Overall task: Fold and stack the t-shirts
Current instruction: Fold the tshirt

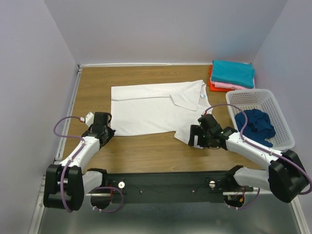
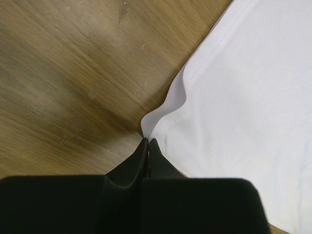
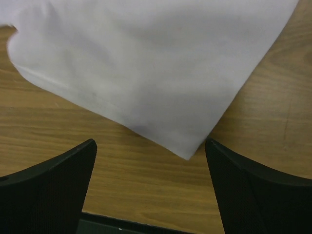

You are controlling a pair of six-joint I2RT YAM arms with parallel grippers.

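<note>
White t-shirt (image 1: 146,109) | left gripper (image 2: 147,142) closed at hem edge | right gripper (image 3: 149,144) apart, straddling corner

A strip of bare table (image 1: 146,146) along the near edge and another down the left side leave room to pass. The white shirt (image 1: 146,109) covers the middle, while the basket (image 1: 280,114) walls in the right side and a folded stack (image 1: 233,74) fills the far right corner just beyond it.

orange t-shirt (image 1: 211,81) lies mostly hidden under others.
</note>
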